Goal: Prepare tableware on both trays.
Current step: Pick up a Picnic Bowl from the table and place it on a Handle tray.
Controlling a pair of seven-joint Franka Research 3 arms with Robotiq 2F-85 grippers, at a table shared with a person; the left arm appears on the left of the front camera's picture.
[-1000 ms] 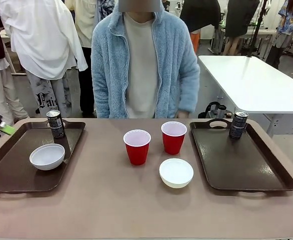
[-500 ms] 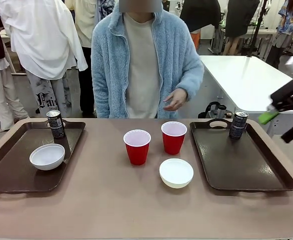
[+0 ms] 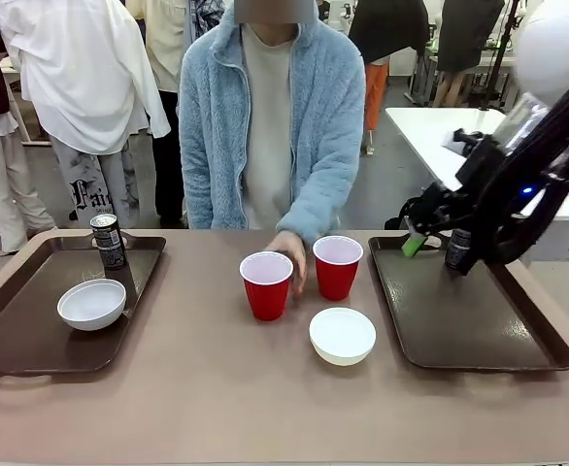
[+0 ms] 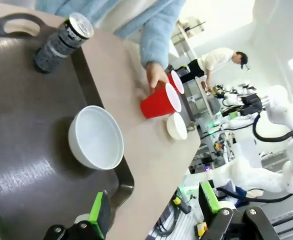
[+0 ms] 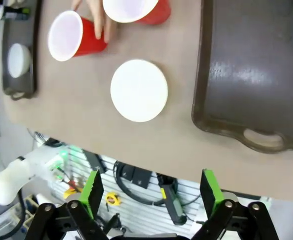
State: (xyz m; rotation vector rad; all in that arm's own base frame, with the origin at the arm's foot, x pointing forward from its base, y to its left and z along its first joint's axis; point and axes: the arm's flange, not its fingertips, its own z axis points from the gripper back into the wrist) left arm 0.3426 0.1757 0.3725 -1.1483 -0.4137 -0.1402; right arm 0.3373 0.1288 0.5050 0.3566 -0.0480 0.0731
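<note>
The left gripper point(image 4: 154, 205) and right gripper point(image 5: 150, 189) hold nothing, fingers wide. Just beyond the worktop's point(image 3: 168, 408) white bowl point(image 3: 342, 335), a person's hand point(image 3: 289, 250) touches a red cup point(image 3: 266, 284).

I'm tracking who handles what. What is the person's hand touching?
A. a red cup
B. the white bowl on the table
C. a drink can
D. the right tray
A: the person's hand lies against the side of the red cup nearer the left tray.
</note>
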